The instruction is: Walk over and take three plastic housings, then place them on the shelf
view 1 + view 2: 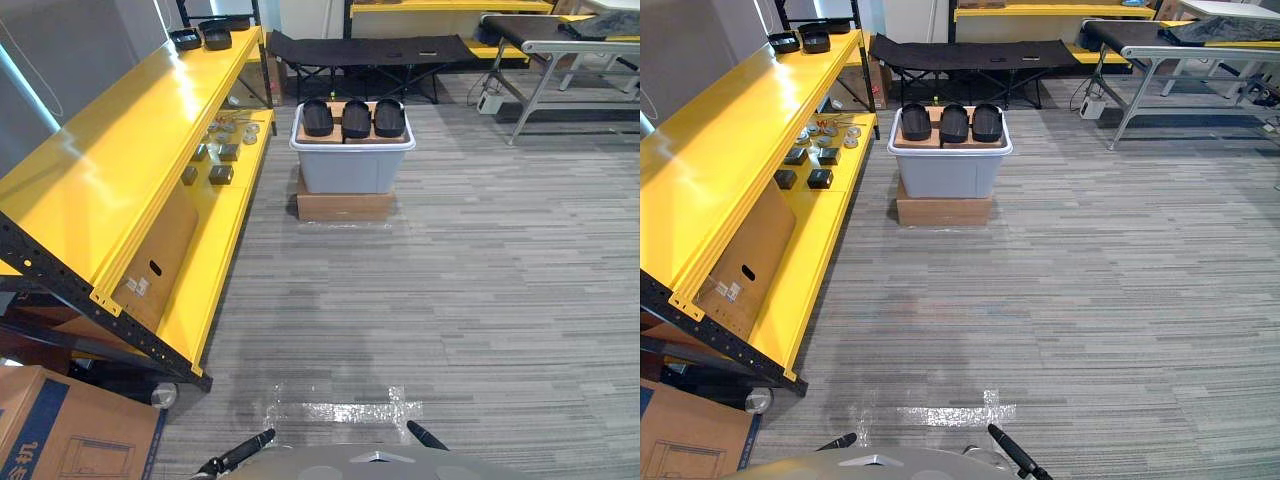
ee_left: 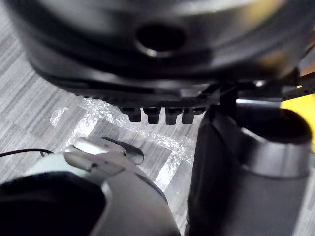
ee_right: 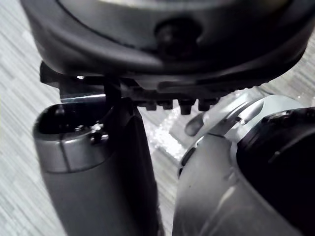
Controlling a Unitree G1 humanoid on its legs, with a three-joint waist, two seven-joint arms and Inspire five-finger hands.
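Observation:
Three black plastic housings (image 1: 318,118) (image 1: 356,118) (image 1: 389,117) lie side by side on a sheet of cardboard atop a grey bin (image 1: 350,168), a few paces ahead on the carpet. The long yellow shelf (image 1: 110,150) runs along my left; its top level is bare here, with a few black housings (image 1: 217,38) at its far end. My left hand (image 2: 157,59) and right hand (image 3: 162,49) hang low beside my body, far from the bin, with relaxed fingers that hold nothing.
The bin rests on a flat cardboard box (image 1: 345,207). Small dark and metal parts (image 1: 222,150) lie on the shelf's lower level. A black folding cot (image 1: 370,50) and a metal table (image 1: 560,45) stand behind. A cardboard box (image 1: 60,430) sits at lower left.

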